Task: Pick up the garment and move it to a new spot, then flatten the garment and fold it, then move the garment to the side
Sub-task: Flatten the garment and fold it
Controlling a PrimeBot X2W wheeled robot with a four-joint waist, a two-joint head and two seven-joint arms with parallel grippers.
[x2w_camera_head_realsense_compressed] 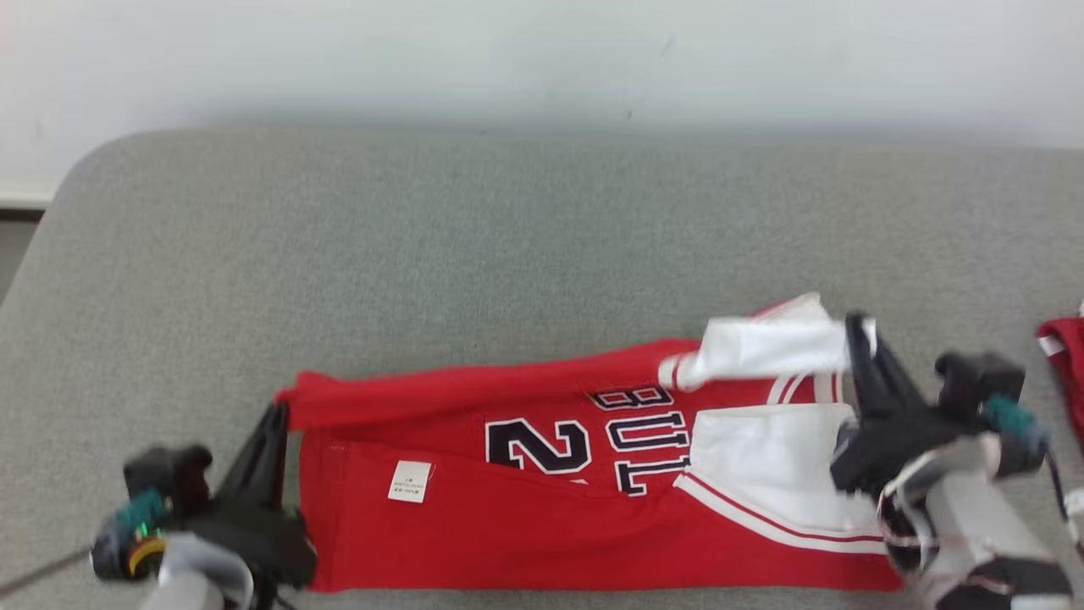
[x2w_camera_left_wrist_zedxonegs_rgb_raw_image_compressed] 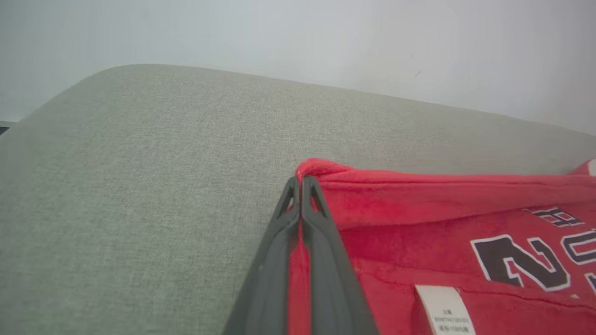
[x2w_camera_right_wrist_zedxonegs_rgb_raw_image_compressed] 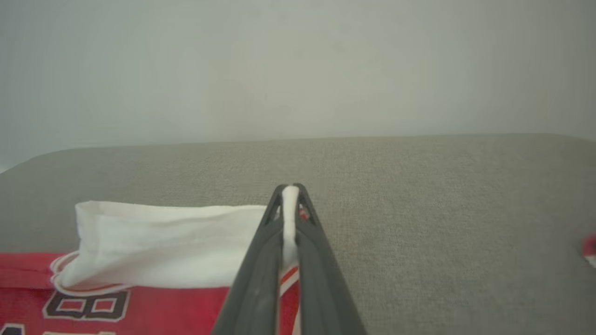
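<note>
The garment (x2w_camera_head_realsense_compressed: 542,517), a red jersey with white sleeves and black lettering, lies across the near part of the grey cushion with its far edge lifted and partly folded over. My left gripper (x2w_camera_head_realsense_compressed: 275,415) is shut on the garment's red left corner (x2w_camera_left_wrist_zedxonegs_rgb_raw_image_compressed: 321,170); cloth shows between the fingers (x2w_camera_left_wrist_zedxonegs_rgb_raw_image_compressed: 321,242) in the left wrist view. At the right end, my right gripper (x2w_camera_head_realsense_compressed: 860,326) is shut on the white sleeve (x2w_camera_right_wrist_zedxonegs_rgb_raw_image_compressed: 172,242), white cloth pinched between its fingertips (x2w_camera_right_wrist_zedxonegs_rgb_raw_image_compressed: 302,197). A white label (x2w_camera_head_realsense_compressed: 411,481) faces up on the red cloth.
The grey cushion (x2w_camera_head_realsense_compressed: 508,237) stretches wide behind the garment up to a pale wall (x2w_camera_head_realsense_compressed: 542,59). Another red garment with white edging (x2w_camera_head_realsense_compressed: 1065,356) sits at the right edge, close to my right arm. The cushion's rounded corner (x2w_camera_head_realsense_compressed: 76,178) is far left.
</note>
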